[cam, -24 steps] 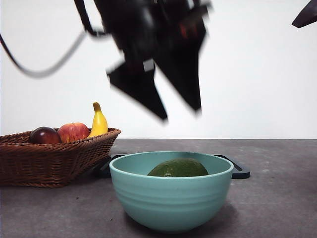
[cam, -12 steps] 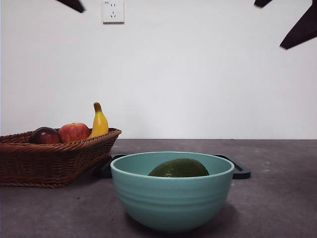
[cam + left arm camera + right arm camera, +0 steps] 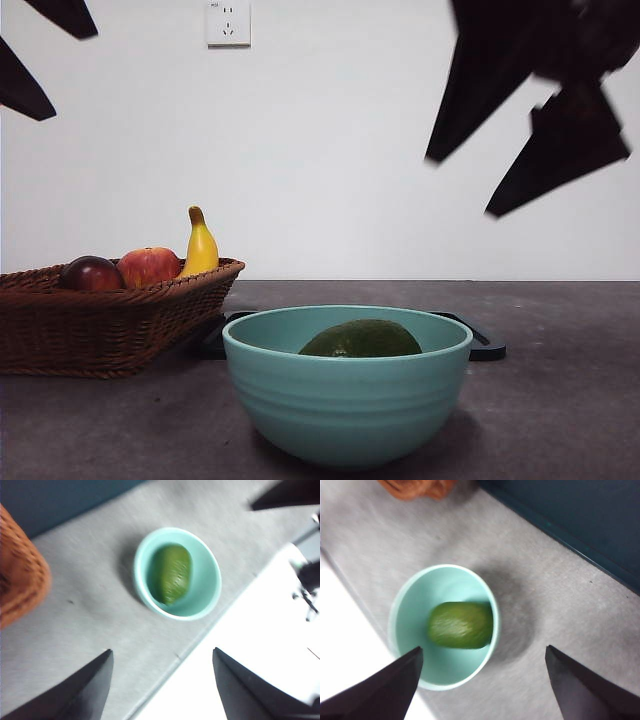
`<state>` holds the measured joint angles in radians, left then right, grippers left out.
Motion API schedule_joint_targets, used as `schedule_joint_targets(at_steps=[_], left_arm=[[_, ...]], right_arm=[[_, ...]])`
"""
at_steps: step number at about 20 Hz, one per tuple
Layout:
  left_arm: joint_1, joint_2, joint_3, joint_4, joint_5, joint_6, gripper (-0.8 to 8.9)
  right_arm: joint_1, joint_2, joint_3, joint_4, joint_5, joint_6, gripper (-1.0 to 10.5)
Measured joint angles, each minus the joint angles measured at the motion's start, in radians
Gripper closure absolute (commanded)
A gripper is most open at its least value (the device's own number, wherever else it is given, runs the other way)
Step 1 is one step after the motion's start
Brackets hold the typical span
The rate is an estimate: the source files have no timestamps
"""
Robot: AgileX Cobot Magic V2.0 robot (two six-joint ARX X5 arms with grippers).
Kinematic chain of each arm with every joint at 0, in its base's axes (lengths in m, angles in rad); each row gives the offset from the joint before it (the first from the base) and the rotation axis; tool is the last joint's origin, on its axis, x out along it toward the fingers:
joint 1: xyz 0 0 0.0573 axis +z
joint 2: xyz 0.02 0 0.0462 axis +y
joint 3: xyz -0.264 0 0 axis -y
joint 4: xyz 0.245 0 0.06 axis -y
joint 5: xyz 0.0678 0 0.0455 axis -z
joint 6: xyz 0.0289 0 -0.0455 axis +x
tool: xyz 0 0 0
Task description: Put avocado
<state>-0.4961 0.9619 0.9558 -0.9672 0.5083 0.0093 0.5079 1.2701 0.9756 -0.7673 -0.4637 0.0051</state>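
Note:
The dark-green avocado [image 3: 360, 340] lies in the teal bowl [image 3: 345, 400] at the front middle of the table. My left gripper [image 3: 75, 75] is open and empty, high at the top left corner, far from the bowl. In its wrist view the open left gripper [image 3: 161, 651] looks down on the avocado [image 3: 172, 573] in the bowl [image 3: 207, 580]. My right gripper [image 3: 460, 188] is open and empty, high and to the right of the bowl. In its wrist view the right gripper [image 3: 482, 649] hangs over the avocado [image 3: 460, 625] and the bowl [image 3: 420, 600].
A wicker basket [image 3: 110, 325] at the left holds a dark red-purple fruit [image 3: 90, 273], a red-yellow apple [image 3: 148, 266] and a banana [image 3: 200, 245]. A black tray [image 3: 485, 348] lies behind the bowl. The bowl stands near the table's front edge [image 3: 190, 650].
The left gripper, which hung open over the bowl, has gone up and away to the top left. The right gripper has come down into view from the top right. The avocado has not moved.

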Motion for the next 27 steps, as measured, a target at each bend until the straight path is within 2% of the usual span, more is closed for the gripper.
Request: schedule_joint_targets(at_steps=[2,4,12,24,27], left_arm=[[-0.005,0.000,0.000,-0.004,0.057,0.019,5.03],[-0.010,0.000,0.000,-0.011,0.089,0.034,5.03],[-0.013,0.000,0.000,-0.011,0.093,0.038,5.03],[-0.013,0.000,0.000,-0.010,0.093,0.039,5.02],[-0.013,0.000,0.000,-0.010,0.093,0.039,5.02]], right_arm=[[0.030,0.057,0.000,0.035,0.026,0.000,5.6],[0.056,0.104,0.000,0.071,0.051,0.000,6.0],[0.129,0.249,0.000,0.192,0.150,-0.007,6.8],[0.142,0.316,0.002,0.253,0.145,-0.010,9.3],[0.148,0.316,0.002,0.253,0.108,-0.021,9.3]])
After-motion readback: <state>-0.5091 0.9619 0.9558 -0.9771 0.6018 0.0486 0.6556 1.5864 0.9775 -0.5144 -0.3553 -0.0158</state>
